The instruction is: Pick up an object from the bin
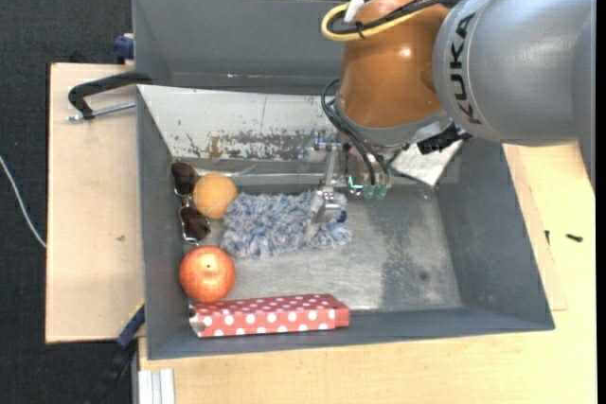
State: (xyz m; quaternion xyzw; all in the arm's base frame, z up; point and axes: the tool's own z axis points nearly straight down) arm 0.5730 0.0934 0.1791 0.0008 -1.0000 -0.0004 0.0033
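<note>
The claw (329,202) hangs straight down from the orange-covered wrist (388,61). Its tip is at the nearest end of a crumpled blue-and-white cloth (270,224), which stretches away from it across the floor of the bin (492,241). Whether the tip touches the fabric or stops just above it cannot be told, nor whether the claw is spread or pressed together. That bunched end is a likely place to come down, since the raised folds offer something to pinch where flat fabric would not.

Past the cloth's far end, an orange (214,195) rests against it, with dark sunglasses (187,201) wedged between the fruit and the bin's wall. Round and loose things probably settle there because the walls slope inward. A red apple (206,273) sits farther from the claw, in the same corner region and just clear of the cloth. A red box with white dots (270,314) lies flat along the foot of the near wall. The floor on the claw's other side is bare metal.
</note>
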